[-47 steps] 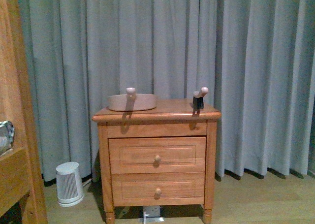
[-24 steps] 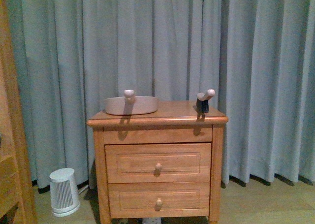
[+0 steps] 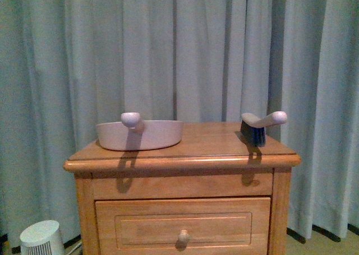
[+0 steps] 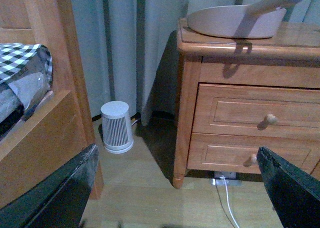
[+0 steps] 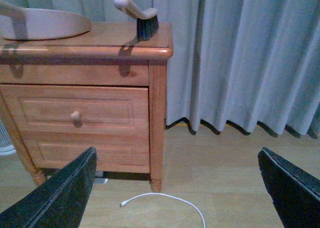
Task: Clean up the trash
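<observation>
Curtained counter (image 3: 213, 144) holds dustpan (image 3: 140, 135) and brush (image 3: 257, 127), handles out, seemingly for grabbing; left pincer (image 4: 176, 153) and right pincer (image 5: 177, 153) gape empty.

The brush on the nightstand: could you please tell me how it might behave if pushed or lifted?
The brush stands on its dark bristles with the handle jutting sideways, so a nudge would probably tip it. It looks like rigid plastic, likely light. Its smooth, rounded handle might slip in a claw.

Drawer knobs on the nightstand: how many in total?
2: upper knob centred on the top drawer, lower knob on the bottom drawer below it. None seems hidden.
</observation>
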Tool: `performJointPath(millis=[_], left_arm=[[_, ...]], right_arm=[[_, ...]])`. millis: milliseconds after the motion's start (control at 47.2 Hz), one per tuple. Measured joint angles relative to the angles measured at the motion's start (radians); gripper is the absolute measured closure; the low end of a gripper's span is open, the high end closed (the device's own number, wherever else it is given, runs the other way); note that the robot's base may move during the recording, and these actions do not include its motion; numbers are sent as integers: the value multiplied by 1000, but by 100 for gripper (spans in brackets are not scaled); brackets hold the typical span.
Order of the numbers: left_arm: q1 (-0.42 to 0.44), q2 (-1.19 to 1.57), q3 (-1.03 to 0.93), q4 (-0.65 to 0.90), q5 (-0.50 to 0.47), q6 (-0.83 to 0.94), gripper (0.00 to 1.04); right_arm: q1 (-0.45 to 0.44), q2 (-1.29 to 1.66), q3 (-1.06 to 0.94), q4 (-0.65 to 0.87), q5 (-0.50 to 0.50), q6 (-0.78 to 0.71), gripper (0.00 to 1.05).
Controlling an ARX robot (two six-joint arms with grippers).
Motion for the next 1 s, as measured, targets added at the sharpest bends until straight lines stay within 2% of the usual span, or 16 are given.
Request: performJointPath(millis=[995], left_arm=[[0, 0, 0, 0, 0, 0, 8]], right_arm=[[0, 0, 0, 0, 0, 0, 7]])
